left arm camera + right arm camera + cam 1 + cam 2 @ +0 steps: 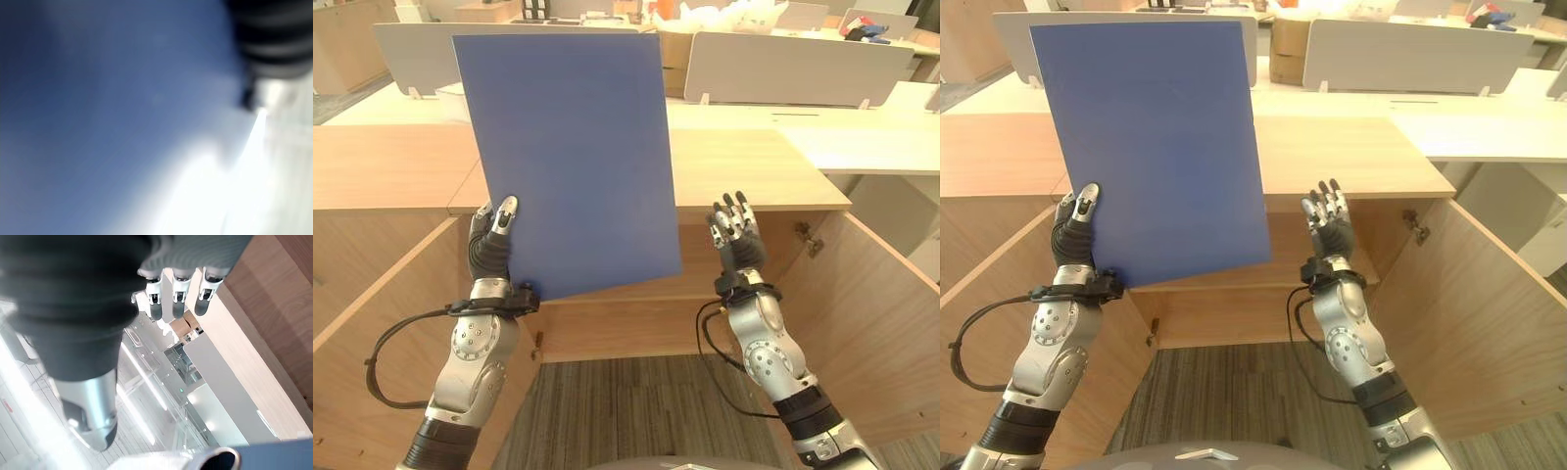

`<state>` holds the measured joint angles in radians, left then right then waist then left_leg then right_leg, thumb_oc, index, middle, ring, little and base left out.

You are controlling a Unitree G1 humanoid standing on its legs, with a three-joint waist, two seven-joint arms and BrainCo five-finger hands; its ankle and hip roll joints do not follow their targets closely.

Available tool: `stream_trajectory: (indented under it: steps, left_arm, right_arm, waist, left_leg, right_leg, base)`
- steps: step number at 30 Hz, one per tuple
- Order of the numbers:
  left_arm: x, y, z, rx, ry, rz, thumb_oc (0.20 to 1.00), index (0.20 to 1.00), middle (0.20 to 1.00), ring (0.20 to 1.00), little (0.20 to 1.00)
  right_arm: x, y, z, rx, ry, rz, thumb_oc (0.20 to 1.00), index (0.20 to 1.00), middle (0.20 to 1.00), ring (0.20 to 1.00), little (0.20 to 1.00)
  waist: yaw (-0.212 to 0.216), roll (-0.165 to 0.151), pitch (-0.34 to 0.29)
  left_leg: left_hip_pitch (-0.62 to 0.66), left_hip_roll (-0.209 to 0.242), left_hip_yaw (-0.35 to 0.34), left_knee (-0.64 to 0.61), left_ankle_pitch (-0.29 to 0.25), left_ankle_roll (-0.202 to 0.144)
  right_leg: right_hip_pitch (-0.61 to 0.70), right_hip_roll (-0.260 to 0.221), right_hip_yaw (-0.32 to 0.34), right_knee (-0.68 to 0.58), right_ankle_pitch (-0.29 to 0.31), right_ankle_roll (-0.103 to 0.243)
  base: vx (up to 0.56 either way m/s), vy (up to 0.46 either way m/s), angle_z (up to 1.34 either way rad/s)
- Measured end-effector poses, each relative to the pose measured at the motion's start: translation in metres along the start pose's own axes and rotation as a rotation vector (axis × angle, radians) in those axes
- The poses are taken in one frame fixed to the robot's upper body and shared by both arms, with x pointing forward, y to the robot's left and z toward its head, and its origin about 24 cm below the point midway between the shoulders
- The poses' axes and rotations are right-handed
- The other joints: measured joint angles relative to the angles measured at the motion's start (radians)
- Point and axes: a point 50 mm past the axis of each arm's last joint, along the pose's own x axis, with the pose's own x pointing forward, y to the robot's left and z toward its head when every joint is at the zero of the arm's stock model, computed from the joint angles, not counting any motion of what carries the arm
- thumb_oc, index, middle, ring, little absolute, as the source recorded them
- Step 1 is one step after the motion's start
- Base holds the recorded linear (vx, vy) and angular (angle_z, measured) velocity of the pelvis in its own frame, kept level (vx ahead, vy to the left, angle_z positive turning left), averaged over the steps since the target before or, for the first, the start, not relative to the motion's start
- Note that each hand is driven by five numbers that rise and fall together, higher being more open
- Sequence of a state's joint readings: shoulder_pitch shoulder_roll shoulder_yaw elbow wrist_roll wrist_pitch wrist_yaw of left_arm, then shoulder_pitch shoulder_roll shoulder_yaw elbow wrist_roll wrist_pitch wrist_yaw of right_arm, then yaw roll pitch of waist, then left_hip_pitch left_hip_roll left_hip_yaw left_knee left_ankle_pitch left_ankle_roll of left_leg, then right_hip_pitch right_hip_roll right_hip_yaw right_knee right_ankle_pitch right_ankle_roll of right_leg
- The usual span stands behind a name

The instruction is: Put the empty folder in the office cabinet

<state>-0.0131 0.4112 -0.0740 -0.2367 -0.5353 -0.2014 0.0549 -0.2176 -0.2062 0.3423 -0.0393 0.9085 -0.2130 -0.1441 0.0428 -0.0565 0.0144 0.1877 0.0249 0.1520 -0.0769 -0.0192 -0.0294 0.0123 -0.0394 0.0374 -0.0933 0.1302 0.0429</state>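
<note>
In front of the open wooden cabinet (607, 323), the left hand (494, 235) pinches the left edge of the blue folder (573, 157), holding it upright and slightly tilted. No writing shows on its plain cover. The right hand (734, 233) is raised just beside it, fingers straight and relaxed, touching nothing.

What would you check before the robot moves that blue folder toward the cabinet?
1. Folder held: ok. The left hand pinches the blue folder at its left edge.
2. Folder level: not ok, it stands upright and tilted.
3. Right hand free: ok, open, beside the folder and apart from it.
4. Cabinet open: ok, both doors swung out.
5. Room inside: ok, the part of the interior in view looks empty.
</note>
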Motion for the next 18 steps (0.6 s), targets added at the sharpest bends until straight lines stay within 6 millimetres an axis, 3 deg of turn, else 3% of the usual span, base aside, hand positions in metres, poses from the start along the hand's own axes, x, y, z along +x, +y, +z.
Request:
stream_trajectory:
  steps: [4, 12, 18]
  left_arm:
    - [0.0, -0.001, 0.0, -0.001, 0.001, -0.007, 0.2, 0.2, 0.2, 0.2, 0.2]
    - [-0.002, -0.002, -0.002, -0.013, 0.01, -0.028, 0.2, 0.2, 0.2, 0.2, 0.2]
    - [-0.007, 0.0, -0.005, -0.044, 0.038, -0.023, 0.2, 0.2, 0.2, 0.2, 0.2]
  right_arm:
    - [0.004, 0.013, -0.004, 0.016, 0.023, 0.072, 1.0, 1.0, 1.0, 1.0, 1.0]
    - [0.012, 0.057, 0.001, 0.02, 0.055, 0.325, 1.0, 1.0, 1.0, 1.0, 1.0]
    - [0.012, 0.056, -0.004, -0.002, 0.132, 0.349, 1.0, 1.0, 1.0, 1.0, 1.0]
  waist:
    - [0.003, 0.0, 0.0]
    - [0.022, -0.001, -0.001]
    - [0.042, -0.008, -0.005]
  left_leg:
    - [0.0, 0.0, 0.0, 0.0, 0.0, 0.0]
    - [-0.004, 0.0, -0.003, 0.0, 0.0, 0.0]
    - [-0.008, -0.001, -0.018, 0.0, 0.0, 0.0]
  right_leg:
    - [0.0, 0.0, 0.001, 0.0, 0.0, 0.0]
    - [-0.003, 0.0, -0.004, 0.0, 0.001, 0.0]
    - [-0.001, -0.002, -0.017, 0.0, 0.0, 0.0]
  base:
    - [0.0, 0.0, 0.0]
    - [0.0, 0.0, 0.0]
    - [-0.02, 0.002, 0.06]
